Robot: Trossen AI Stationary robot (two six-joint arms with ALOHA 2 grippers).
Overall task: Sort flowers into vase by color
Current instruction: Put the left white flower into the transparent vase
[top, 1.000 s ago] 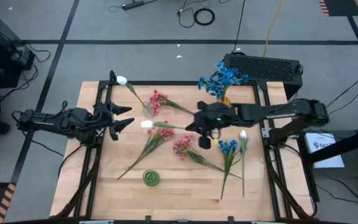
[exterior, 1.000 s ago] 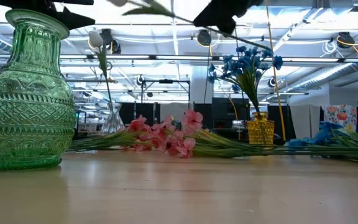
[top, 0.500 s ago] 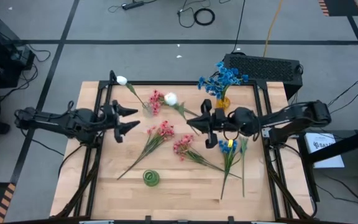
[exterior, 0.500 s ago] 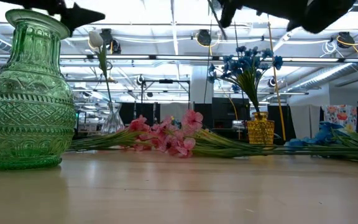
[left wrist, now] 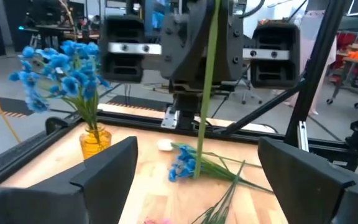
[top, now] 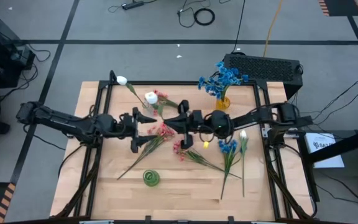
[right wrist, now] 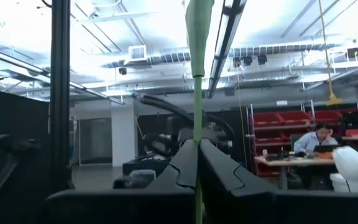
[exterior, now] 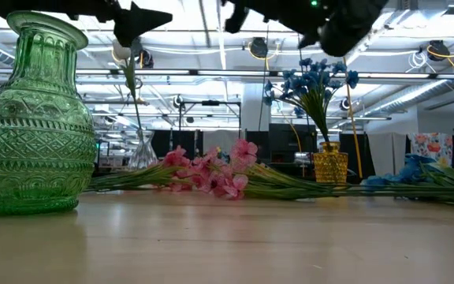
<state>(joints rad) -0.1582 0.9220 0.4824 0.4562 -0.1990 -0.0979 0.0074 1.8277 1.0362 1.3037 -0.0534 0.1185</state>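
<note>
My right gripper [top: 179,121] is over the table's middle, shut on a white flower whose blossom [top: 150,98] stands above the clear vase [top: 146,109]. That vase holds another white flower [top: 122,80]. My left gripper [top: 140,129] is open and empty, facing the right gripper from the left; its fingers [left wrist: 104,171] stand on either side of the held stem [left wrist: 205,74] at a distance. Pink flowers [top: 163,130], a blue flower [top: 227,147] and a white flower [top: 243,135] lie on the table. A yellow vase [top: 224,101] holds blue flowers [top: 222,78]. A green vase [top: 151,178] stands near the front edge. My right gripper pinches the white flower's thin green stem [right wrist: 197,134] between its two fingers. The fingers are level, come from the table's right and lie across the stem. The flower is lifted clear of the table, nearly upright, its blossom end up and leaning toward the far left.
A black frame rail [top: 104,106] runs along the table's left and far edges. A dark box [top: 263,67] sits beyond the far right corner. Bare wood lies along the near edge to the right of the green vase [exterior: 34,118].
My right gripper has lifted the white flower off the table, turned level to point left and gone toward the table's left edge; the blossom has swung up and toward the clear vase. My left gripper has gone toward the table's right, staying open.
</note>
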